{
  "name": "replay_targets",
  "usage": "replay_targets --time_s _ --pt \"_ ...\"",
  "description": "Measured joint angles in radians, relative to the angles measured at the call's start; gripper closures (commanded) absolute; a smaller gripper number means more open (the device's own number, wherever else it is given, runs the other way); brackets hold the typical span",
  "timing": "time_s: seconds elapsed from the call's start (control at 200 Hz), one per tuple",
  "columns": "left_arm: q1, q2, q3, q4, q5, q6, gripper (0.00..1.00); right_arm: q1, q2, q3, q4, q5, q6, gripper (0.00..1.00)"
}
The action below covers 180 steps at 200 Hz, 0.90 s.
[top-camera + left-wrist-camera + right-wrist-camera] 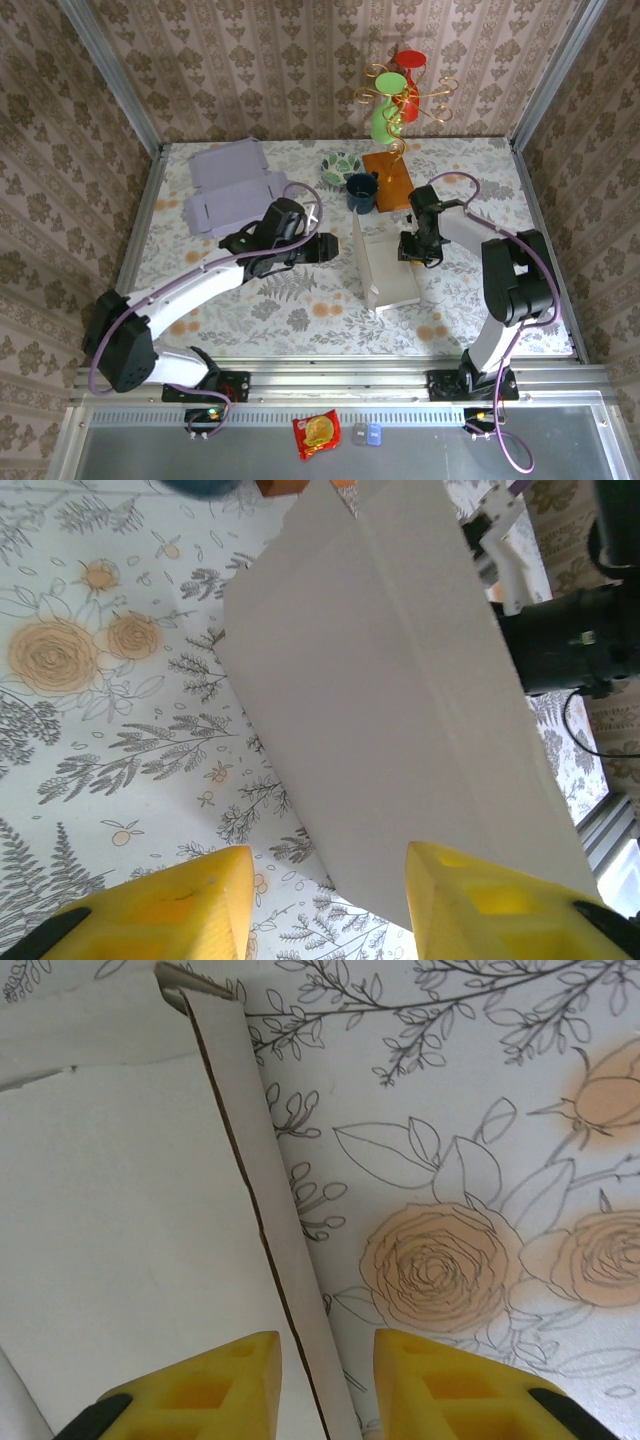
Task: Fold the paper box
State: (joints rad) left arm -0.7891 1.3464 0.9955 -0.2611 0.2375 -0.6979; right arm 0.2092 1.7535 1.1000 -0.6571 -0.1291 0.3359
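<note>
The white paper box stands partly folded in the middle of the flowered table, one tall panel upright on its left side. My left gripper hovers just left of that panel. In the left wrist view its yellow fingers stand wide apart, with the panel rising just ahead of them; the left gripper is open. My right gripper is at the box's right edge. It straddles a thin side wall of the box, with a small gap on each side.
One opened-out lavender box lies at the back left. A dark blue cup, an orange board and a patterned bowl sit just behind the box. A gold stand with green and red cups is at the back.
</note>
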Motion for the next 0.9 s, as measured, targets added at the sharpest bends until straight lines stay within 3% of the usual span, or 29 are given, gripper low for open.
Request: replay_targets --time_s 0.48,0.71,0.9 --pt "0.019 -0.123 -0.035 -0.096 -0.044 0.011 0.55 0.0 0.01 -0.017 0.055 -0.01 0.103 0.92" --pt "0.02 -0.151 -0.045 -0.114 -0.056 0.011 0.56 0.0 -0.086 -0.1 0.082 0.022 0.291 1.0" --pt "0.025 -0.179 -0.06 -0.116 -0.063 0.011 0.56 0.018 -0.208 -0.169 0.082 0.099 0.56 1.0"
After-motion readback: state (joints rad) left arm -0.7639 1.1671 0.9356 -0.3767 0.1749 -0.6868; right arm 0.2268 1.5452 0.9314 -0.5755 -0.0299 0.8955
